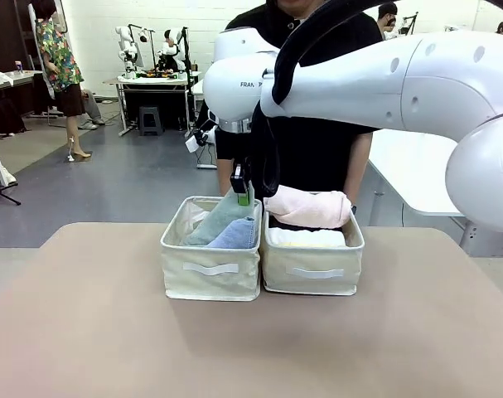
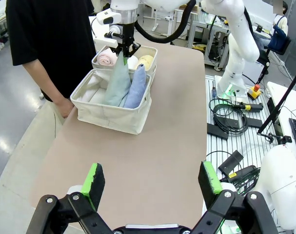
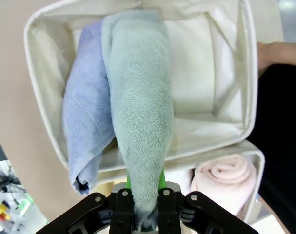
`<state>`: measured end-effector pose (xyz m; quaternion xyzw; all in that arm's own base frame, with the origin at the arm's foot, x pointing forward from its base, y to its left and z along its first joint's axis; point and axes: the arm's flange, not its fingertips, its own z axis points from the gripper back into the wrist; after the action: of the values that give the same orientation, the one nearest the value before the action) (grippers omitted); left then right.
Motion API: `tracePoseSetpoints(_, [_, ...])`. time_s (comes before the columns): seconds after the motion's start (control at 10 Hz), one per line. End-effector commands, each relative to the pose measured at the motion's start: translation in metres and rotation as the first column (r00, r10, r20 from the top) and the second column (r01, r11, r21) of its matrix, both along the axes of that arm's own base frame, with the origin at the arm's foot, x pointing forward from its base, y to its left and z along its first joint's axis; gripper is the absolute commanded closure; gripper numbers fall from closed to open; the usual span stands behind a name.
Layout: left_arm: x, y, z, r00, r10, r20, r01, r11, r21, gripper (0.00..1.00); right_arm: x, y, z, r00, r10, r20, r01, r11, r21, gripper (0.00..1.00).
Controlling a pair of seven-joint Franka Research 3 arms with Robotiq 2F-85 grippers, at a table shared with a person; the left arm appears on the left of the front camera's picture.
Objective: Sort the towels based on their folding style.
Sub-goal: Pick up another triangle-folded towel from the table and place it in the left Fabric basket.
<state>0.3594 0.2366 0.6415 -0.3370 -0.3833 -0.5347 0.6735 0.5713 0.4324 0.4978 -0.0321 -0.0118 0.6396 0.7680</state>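
Observation:
My right gripper [image 1: 244, 193] [image 2: 124, 52] [image 3: 144, 204] is shut on the upper end of the pale teal folded towel [image 3: 140, 112] [image 1: 218, 217] [image 2: 118, 83], whose lower part rests inside the left cream bin [image 1: 210, 269]. A lavender-blue folded towel [image 1: 235, 235] [image 3: 84, 117] [image 2: 134, 87] leans beside it in the same bin. In the right bin [image 1: 313, 269] lie a pale pink roll [image 1: 309, 207] [image 3: 223, 178] [image 2: 108, 58], a yellow roll [image 2: 146, 61] and a white roll [image 2: 132, 62]. My left gripper [image 2: 151, 183] hovers open above the bare table, well back from the bins.
A person in a black shirt [image 1: 317, 149] stands right behind the bins, one hand [image 2: 65, 105] near the left bin's far side. The tan tabletop [image 1: 234, 348] stretches in front of the bins. Cables and another arm's base [image 2: 230, 87] lie off the table's side.

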Motion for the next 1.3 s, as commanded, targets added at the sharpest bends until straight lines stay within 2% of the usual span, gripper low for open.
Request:
tracePoseSetpoints(0.0, [-0.002, 0.001, 0.001, 1.0, -0.005, 0.017, 0.006, 1.0, -0.01, 0.0, 0.009, 0.01, -0.001, 1.0, -0.004, -0.016, 0.004, 1.0, 0.001, 0.83])
tracePoseSetpoints(0.5, [-0.002, 0.001, 0.001, 1.0, -0.005, 0.017, 0.006, 1.0, -0.01, 0.0, 0.014, 0.01, -0.041, 0.995, -0.02, -0.1, 0.017, 0.999, -0.029, 0.83])
tracePoseSetpoints(0.7, [-0.002, 0.001, 0.001, 1.0, -0.005, 0.017, 0.006, 1.0, -0.01, 0.0, 0.016, 0.009, -0.046, 0.992, -0.017, -0.126, 0.015, 1.0, -0.021, 0.83])
tracePoseSetpoints(0.8, [-0.002, 0.001, 0.001, 1.0, -0.005, 0.017, 0.006, 1.0, -0.01, 0.0, 0.017, 0.009, -0.047, 0.991, -0.019, -0.134, 0.016, 1.0, -0.022, 0.42])
tracePoseSetpoints(0.9, [-0.002, 0.001, 0.001, 1.0, -0.005, 0.017, 0.006, 1.0, -0.01, 0.0, 0.017, 0.009, -0.047, 0.99, -0.018, -0.141, 0.015, 1.0, -0.023, 0.23])
tracePoseSetpoints(1.0, [-0.002, 0.001, 0.001, 1.0, -0.005, 0.017, 0.006, 1.0, -0.01, 0.0, 0.016, 0.008, -0.047, 0.99, -0.018, -0.143, 0.014, 1.0, -0.024, 0.0])
tracePoseSetpoints(1.2, [-0.002, 0.001, 0.001, 1.0, -0.005, 0.017, 0.006, 1.0, -0.01, 0.0, 0.017, 0.009, -0.048, 0.989, -0.02, -0.144, 0.017, 1.0, -0.022, 0.0])
